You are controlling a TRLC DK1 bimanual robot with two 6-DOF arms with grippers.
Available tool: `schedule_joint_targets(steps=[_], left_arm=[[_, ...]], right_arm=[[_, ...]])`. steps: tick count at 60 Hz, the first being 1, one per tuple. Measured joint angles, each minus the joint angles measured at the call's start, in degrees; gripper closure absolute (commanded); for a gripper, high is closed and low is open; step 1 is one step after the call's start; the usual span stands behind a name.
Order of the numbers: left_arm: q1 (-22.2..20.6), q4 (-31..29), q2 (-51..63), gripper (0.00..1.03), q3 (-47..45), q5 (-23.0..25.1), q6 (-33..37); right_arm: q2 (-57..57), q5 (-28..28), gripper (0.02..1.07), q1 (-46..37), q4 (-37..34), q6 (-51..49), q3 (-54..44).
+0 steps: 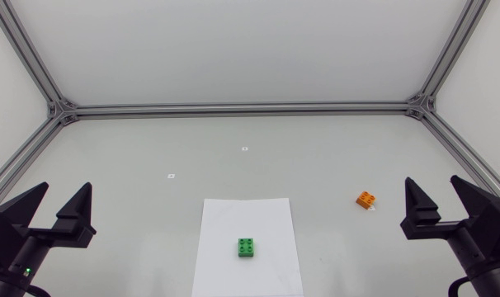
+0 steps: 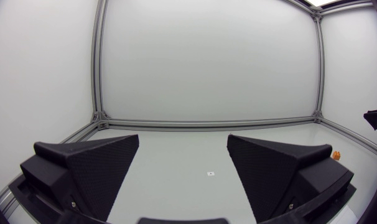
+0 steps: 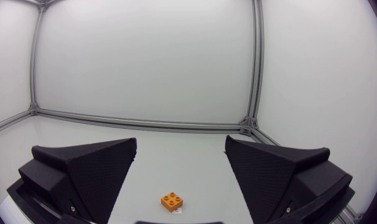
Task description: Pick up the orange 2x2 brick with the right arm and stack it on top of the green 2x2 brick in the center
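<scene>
Orange 2x2 brick [image 1: 366,198] lay on the bench [image 1: 134,157], right side.
Green 2x2 brick [image 1: 247,247] sat on white paper [image 1: 233,216], centre; left end effector [image 1: 64,186] and right end effector [image 1: 434,181] stood spread; small tags [image 1: 245,148] were unreadable.

mostly matt stuff here, plus two plastic bricks
orange brick [image 3: 172,201], between and just ahead of the right gripper [image 3: 180,146], looks like smooth, slightly shiny plastic, same as the green brick [image 1: 247,247] on its matt sheet of paper [image 1: 271,216]. the fingers [image 3: 98,168] are finely pebbled matt black inside; table [image 1: 134,148] is smooth and dull.
</scene>
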Motion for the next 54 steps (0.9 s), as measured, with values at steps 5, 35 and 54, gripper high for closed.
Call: schedule_joint_targets(steps=[5,35,54], left_arm=[[0.0,0.0,0.0,0.04,0.0,0.0,0.0],[0.0,0.0,0.0,0.04,0.0,0.0,0.0],[0.0,0.0,0.0,0.04,0.0,0.0,0.0]], right_arm=[[0.0,0.0,0.06,0.0,0.0,0.0,0.0],[0.0,0.0,0.06,-0.6,0.0,0.0,0.2],[0.1,-0.2,0.06,-0.5,-2.7,0.0,8.1]])
